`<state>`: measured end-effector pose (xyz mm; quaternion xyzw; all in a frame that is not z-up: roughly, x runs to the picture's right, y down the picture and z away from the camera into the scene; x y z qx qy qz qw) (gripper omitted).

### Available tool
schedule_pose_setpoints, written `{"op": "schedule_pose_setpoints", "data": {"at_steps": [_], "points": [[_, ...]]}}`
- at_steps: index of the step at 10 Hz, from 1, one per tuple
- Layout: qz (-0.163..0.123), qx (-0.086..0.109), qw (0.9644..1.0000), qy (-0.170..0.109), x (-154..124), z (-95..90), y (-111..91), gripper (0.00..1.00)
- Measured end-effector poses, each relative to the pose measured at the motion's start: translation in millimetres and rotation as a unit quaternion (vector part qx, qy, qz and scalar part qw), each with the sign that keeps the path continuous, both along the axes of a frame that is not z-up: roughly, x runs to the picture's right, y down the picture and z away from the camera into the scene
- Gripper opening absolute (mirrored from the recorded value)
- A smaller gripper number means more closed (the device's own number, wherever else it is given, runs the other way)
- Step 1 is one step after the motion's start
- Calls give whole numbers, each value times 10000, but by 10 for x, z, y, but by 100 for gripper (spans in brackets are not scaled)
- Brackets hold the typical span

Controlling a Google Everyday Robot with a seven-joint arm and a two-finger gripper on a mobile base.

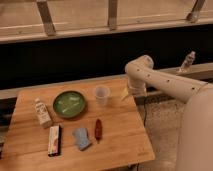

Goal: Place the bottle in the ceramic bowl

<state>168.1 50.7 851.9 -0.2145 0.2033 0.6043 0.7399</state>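
The bottle (42, 112), small and cream-coloured with a white cap, stands upright near the left edge of the wooden table (120, 145). Just to its right sits the ceramic bowl (69, 103), round, green and shallow. My gripper (127, 93) hangs at the table's far right edge, tucked under the bent white arm (165, 85). It is well to the right of both bowl and bottle and holds nothing.
A translucent plastic cup (101, 94) stands between the bowl and the gripper. A red object (98, 128), a blue object (81, 138) and a flat snack pack (54, 140) lie on the near half. A clear bottle (187, 62) stands on the back ledge.
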Motion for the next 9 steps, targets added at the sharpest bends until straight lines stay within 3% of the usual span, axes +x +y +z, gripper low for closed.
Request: {"op": "schedule_pose_setpoints", "data": {"at_steps": [2, 5, 8, 9], "points": [[-161, -26, 9997, -185, -52, -6, -79, 80], [-662, 41, 9959, -610, -628, -30, -291, 80], [-1412, 239, 9842, -1041, -1471, -214, -515, 80], [-1666, 296, 9782, -1203, -1779, -327, -543, 80]]}}
